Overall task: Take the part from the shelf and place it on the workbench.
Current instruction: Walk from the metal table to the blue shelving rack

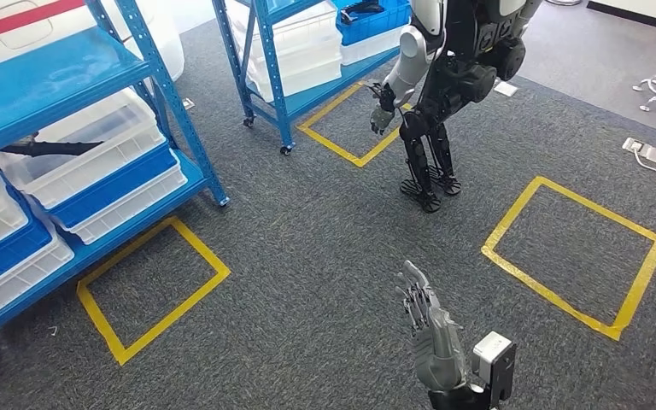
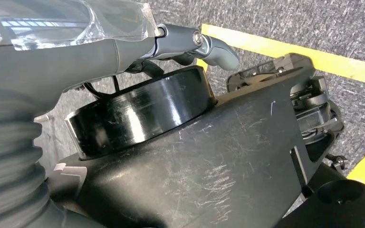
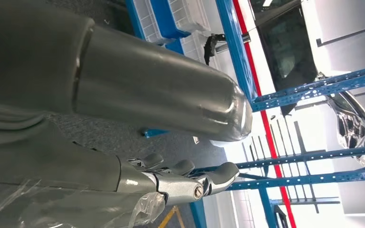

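The robot faces grey carpet, its right hand raised at about five o'clock in the head view, fingers spread and holding nothing. The left hand hangs beside the robot's own body, fingers loosely extended with nothing seen between them. The likely part, a long dark piece, lies across a white bin on the blue shelf at roughly ten o'clock, well apart from the right hand. The step looks like the approach: best to turn and square up to the shelf, keep the fingers wide, and come in above the bin's rim before closing.
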Controlling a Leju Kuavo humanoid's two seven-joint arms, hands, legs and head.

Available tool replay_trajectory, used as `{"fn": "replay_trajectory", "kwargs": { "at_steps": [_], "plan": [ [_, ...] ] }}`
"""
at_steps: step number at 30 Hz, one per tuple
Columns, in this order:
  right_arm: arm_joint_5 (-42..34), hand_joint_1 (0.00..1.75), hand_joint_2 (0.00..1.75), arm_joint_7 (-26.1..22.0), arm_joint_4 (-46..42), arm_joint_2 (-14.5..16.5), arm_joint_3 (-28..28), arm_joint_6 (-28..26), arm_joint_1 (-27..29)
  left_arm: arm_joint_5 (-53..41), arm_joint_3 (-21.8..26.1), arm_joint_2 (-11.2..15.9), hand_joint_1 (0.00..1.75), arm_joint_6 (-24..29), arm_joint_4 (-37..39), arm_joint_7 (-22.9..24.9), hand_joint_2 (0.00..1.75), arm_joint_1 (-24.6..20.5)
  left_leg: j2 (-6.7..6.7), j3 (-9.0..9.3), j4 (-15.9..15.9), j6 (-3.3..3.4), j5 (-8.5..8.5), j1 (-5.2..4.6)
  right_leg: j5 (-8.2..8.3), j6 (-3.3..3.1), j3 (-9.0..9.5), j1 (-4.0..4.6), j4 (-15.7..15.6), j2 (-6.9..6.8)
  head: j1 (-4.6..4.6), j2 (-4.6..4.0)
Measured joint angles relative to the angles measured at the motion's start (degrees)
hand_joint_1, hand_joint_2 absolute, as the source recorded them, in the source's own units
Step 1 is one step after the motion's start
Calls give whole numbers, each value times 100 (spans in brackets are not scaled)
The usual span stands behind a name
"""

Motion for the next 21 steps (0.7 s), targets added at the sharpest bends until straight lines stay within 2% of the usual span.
{"fn": "replay_trajectory", "kwargs": {
  "at_steps": [2,4,5,6,7,8,9,11,12,13,15,16,18,19,20,21],
  "plan": [
    [1,0,0,-9,-1,3,4,9,-2,3,2,1,0,-5,0,0,175,-6,223,-132,280,-47,-156,4,-3,-74,10,11,-8,-140,-9,0],
    [1,0,0,-13,-1,3,6,13,5,6,4,0,0,-8,0,0,175,-43,534,-496,1030,-88,-501,-1,-21,-122,16,37,-10,-277,-18,0],
    [1,0,0,-14,-1,3,8,18,8,5,5,-2,0,-9,0,-1,175,-67,600,-699,1440,-96,-652,0,-33,-139,19,55,-9,-352,-18,0],
    [1,0,0,-15,0,3,13,25,9,3,6,-3,0,-10,0,-1,175,-86,629,-836,1718,-88,-723,-5,-47,-153,28,74,-9,-429,-19,0],
    [3,0,0,-16,0,3,19,38,6,1,6,-5,0,-11,0,-2,175,-93,641,-864,1772,-66,-683,-13,-61,-163,42,92,-9,-499,-18,0],
    [8,0,0,-18,0,4,25,56,1,-1,5,-7,0,-11,0,-2,175,-91,659,-771,1582,-29,-539,-29,-78,-170,66,113,-11,-568,-18,0],
    [15,0,0,-20,-1,5,30,74,-6,-2,4,-7,0,-12,0,-1,175,-80,717,-586,1200,26,-325,-58,-96,-172,96,132,-14,-631,-19,0],
    [35,0,0,-25,-2,7,36,108,-19,-3,2,-4,0,-14,0,1,175,-58,1017,-206,383,155,-12,-156,-124,-167,147,163,-32,-761,-19,0],
    [42,0,0,-27,-2,7,37,121,-24,-4,1,-2,0,-19,0,5,175,-52,1139,-106,140,206,47,-205,-131,-161,156,169,-42,-829,-19,0],
    [46,0,0,-27,-1,7,38,133,-29,-3,0,1,0,-24,0,10,175,-46,1199,-76,28,236,42,-239,-136,-150,161,168,-53,-902,-19,0],
    [49,0,0,-27,-2,14,47,159,-47,-2,-1,2,0,-41,0,21,175,-32,1062,-47,-69,262,76,-238,-154,-114,200,169,-85,-1022,-20,0],
    [51,0,0,-30,-3,18,53,173,-56,0,-1,-1,0,-50,0,24,175,-23,979,-1,-138,263,113,-212,-192,-88,222,166,-56,-943,-21,0],
    [59,0,0,-40,-4,24,61,199,-64,0,-1,-9,0,-69,0,34,175,-22,821,98,-255,260,186,-141,-419,-29,95,153,326,-572,-17,0],
    [61,0,0,-44,-1,22,64,207,-61,-1,-1,-14,0,-77,0,38,175,-24,745,111,-270,259,193,-123,-586,-1,-75,133,689,-376,-14,0],
    [63,0,0,-47,4,21,66,211,-53,-1,-1,-18,0,-84,0,42,175,-23,664,109,-266,261,195,-108,-741,28,-280,116,1080,-282,-11,0],
    [62,0,0,-47,9,19,68,212,-42,-1,-1,-23,0,-90,0,43,175,-16,574,110,-262,258,193,-97,-819,59,-449,96,1371,-250,-10,0]
  ]
}}
